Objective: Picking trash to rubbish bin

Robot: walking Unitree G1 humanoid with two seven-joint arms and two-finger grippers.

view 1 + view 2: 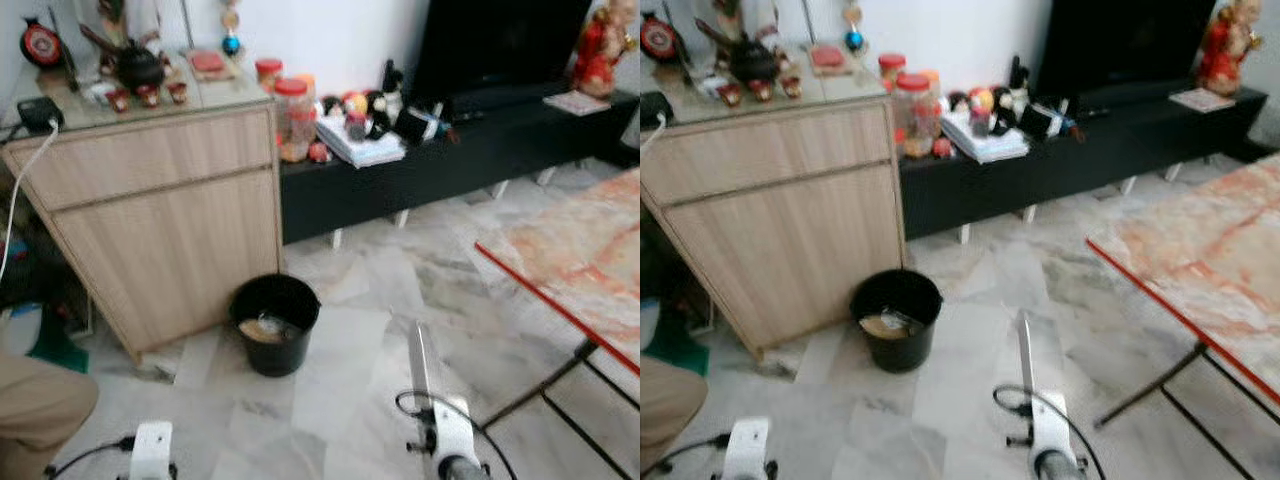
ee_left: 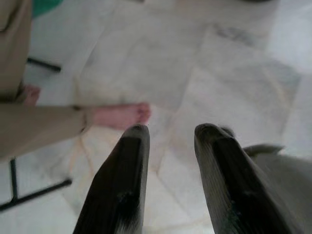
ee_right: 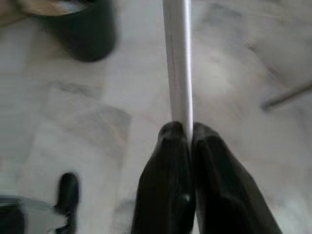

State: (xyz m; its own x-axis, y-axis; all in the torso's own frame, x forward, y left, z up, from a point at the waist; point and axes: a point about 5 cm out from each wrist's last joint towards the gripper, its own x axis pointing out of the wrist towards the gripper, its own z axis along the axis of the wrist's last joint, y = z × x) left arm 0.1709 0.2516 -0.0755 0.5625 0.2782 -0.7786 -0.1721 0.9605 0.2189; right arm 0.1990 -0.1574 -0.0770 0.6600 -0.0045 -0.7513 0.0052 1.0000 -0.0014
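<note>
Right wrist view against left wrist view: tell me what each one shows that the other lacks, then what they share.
Right wrist view alone: the right gripper shut on a flat silvery piece of trash that sticks out ahead of it, with the black rubbish bin on the floor beyond. Left wrist view alone: the left gripper open and holding nothing, and a person's bare foot below a tan trouser leg. Both share the pale marble floor under the fingers.

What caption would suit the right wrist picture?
Right gripper pinching a flat white strip above marble floor, black rubbish bin ahead.
</note>
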